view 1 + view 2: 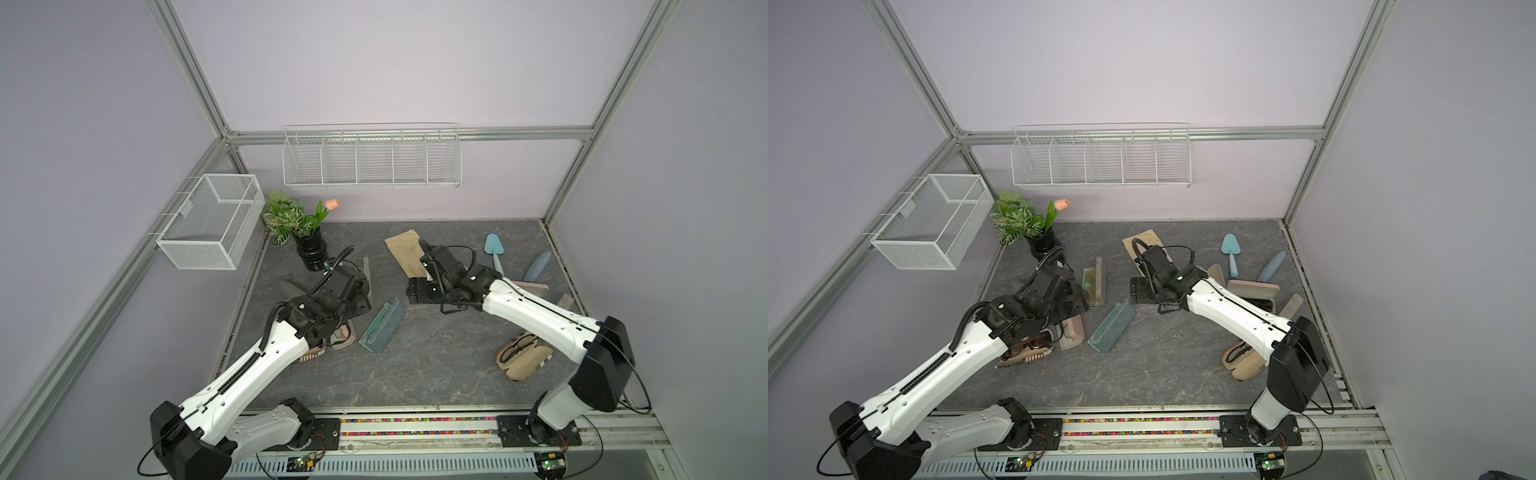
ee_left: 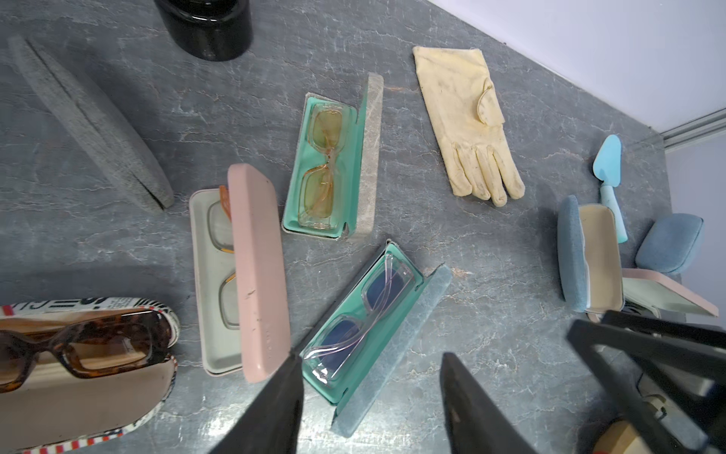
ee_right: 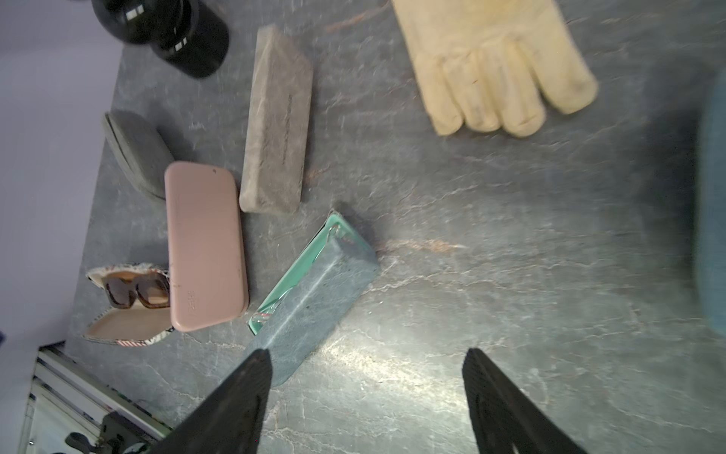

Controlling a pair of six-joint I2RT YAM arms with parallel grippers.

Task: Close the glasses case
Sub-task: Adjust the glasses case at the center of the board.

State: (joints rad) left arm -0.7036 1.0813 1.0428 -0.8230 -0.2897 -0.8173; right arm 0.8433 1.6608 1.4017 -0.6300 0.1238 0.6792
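Note:
The glasses case (image 1: 382,328) nearest both grippers is blue-grey with a teal lining and lies at the table's middle. It is open, its lid (image 2: 408,326) tilted up, with clear-framed glasses (image 2: 377,298) inside. From the right wrist I see the lid's outside (image 3: 318,291) leaning over the base. My left gripper (image 2: 369,365) hovers open just left of the case, one fingertip (image 2: 288,377) near its corner. The right gripper (image 3: 367,355) is open above bare table, just right of the case (image 1: 1113,326), holding nothing.
Several other open cases lie around: a pink one (image 2: 259,275), a stone-grey one (image 2: 371,157) with yellow glasses, a newsprint one (image 2: 78,377) with sunglasses, a tan one (image 1: 525,359). A cream glove (image 2: 467,125), black vase (image 1: 309,251) and blue trowel (image 1: 494,249) stand farther back.

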